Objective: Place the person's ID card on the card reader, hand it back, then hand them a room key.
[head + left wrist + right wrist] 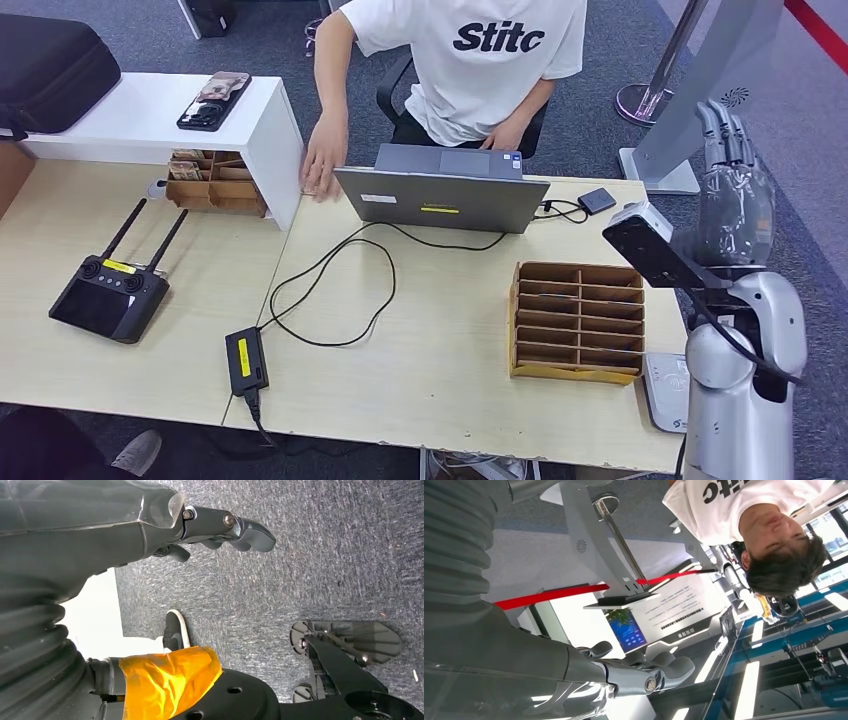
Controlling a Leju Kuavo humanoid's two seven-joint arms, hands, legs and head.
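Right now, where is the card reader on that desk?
In the head view, the card reader lies at the desk's near right edge, between the cardboard sorter and the robot's right arm.

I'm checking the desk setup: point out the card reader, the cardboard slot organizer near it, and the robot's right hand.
card reader [664,388]: head view, its white top face.
cardboard slot organizer [578,322]: head view, a middle divider.
right hand [733,190]: head view, its palm cover.

The empty robot hand [644,672] reaches out with loosely curled fingers toward a person [749,515] in a white shirt.
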